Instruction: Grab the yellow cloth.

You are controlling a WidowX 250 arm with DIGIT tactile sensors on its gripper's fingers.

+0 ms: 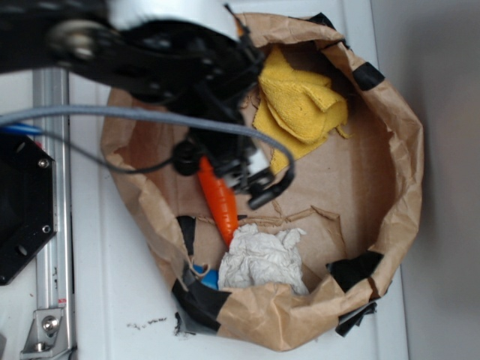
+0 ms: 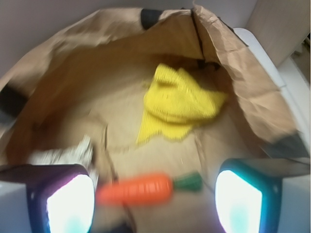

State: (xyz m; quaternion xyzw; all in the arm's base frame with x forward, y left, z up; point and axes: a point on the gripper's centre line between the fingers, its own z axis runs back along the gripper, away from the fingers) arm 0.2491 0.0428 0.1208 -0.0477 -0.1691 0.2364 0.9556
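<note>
— What was the setting?

— A white counter [image 1: 112, 300] with a metal rail along its left edge. On it sat a brown paper bag [image 1: 401, 150], rolled down into a shallow nest and patched with black tape.

— And inside?

— Four things. The cloth [image 1: 304, 101] lay crumpled at the far side, right of centre, close to the bag's wall. A toy carrot [image 1: 219, 201] lay nearer the middle, and a white paper wad [image 1: 262, 259] sat at the near side, with the carrot's tip at its edge and a small blue object beside it.

— Where was the arm?

— It reached in from the upper left. The claw [image 1: 251, 174] hung above the bag floor, over the carrot's top end. It looked close to the cloth's near left edge, though the overhead view could not tell me whether they touched.

— Was it gripping anything?

— No. In the wrist view the two fingers [image 2: 63, 201] stood wide apart at the bottom corners, with the carrot blurred on the floor between them and nothing held. The cloth lay ahead of them, farther into the bag and well apart from the pads.

— So how far along was the job?

— Early, I'd judge. The claw was spread and inside the bag, but not over the cloth. What remained was to travel to the far side, descend onto the folds, close and lift.

— Any worry?

— The carrot sat beneath the claw, so closing there would likely have caught the wrong thing.
</note>
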